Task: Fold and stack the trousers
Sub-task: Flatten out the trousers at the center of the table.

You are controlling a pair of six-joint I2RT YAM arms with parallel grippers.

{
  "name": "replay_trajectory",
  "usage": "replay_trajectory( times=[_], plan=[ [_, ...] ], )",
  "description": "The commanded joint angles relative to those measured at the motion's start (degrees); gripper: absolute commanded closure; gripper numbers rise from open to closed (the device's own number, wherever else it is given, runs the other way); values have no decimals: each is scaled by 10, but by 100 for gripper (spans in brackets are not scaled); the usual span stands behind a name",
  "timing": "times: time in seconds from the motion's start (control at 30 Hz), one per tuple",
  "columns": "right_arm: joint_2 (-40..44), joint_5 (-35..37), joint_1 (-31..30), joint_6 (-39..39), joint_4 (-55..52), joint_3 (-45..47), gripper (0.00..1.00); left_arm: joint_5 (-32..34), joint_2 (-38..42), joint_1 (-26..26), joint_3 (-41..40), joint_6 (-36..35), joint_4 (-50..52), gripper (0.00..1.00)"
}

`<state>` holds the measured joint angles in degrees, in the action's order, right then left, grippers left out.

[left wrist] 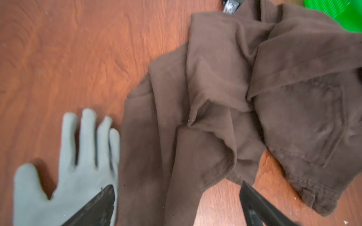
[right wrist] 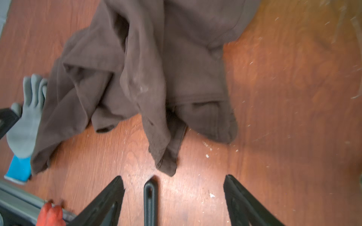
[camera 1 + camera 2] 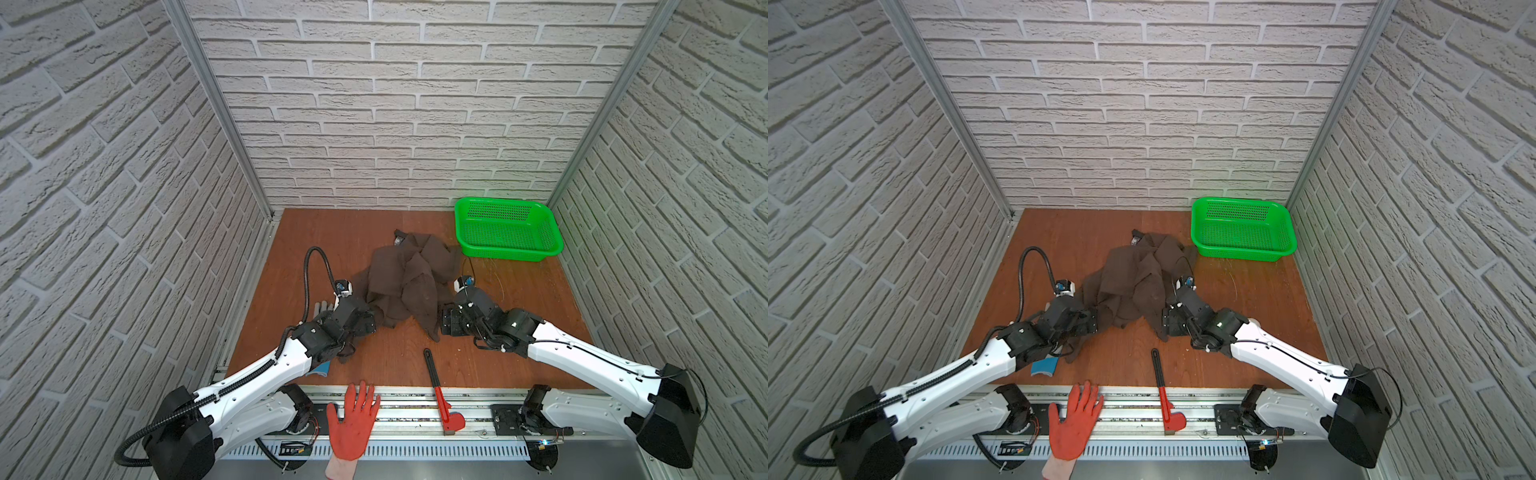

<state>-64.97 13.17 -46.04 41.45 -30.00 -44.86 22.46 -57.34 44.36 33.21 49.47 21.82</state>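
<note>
Brown trousers (image 3: 409, 282) lie crumpled in the middle of the table (image 3: 332, 232), the heap running from the near side back toward the green basket (image 3: 509, 232), between the 2 arms. Left gripper (image 1: 177, 185) is spread wide over a leg's cloth, nothing pinched, so it is nearer. Right gripper (image 2: 173, 177), also spread and empty, hangs just short of a hem tip pointing at it.
</note>
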Motion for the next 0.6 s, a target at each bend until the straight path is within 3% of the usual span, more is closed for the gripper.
replay_trajectory(
  times=[0.0, 0.2, 0.43, 0.47, 0.53, 0.57],
  plan=[
    [-5, -2, -21, 21, 73, 24, 18, 6, -13, 6, -21, 45, -52, 2],
    [-92, -17, -25, 14, 145, 35, 19, 12, -84, -4, -44, 52, -108, 2],
    [-209, -35, -25, 1, 192, 7, 30, -54, -162, -38, -56, 53, -199, 4],
    [-217, -31, -25, 0, 191, 5, 34, -59, -167, -40, -56, 53, -202, 7],
    [-226, -23, -25, -6, 189, 1, 52, -63, -178, -45, -54, 52, -199, 19],
    [-224, -17, -25, -8, 182, -1, 64, -66, -180, -48, -52, 52, -194, 36]
  ],
)
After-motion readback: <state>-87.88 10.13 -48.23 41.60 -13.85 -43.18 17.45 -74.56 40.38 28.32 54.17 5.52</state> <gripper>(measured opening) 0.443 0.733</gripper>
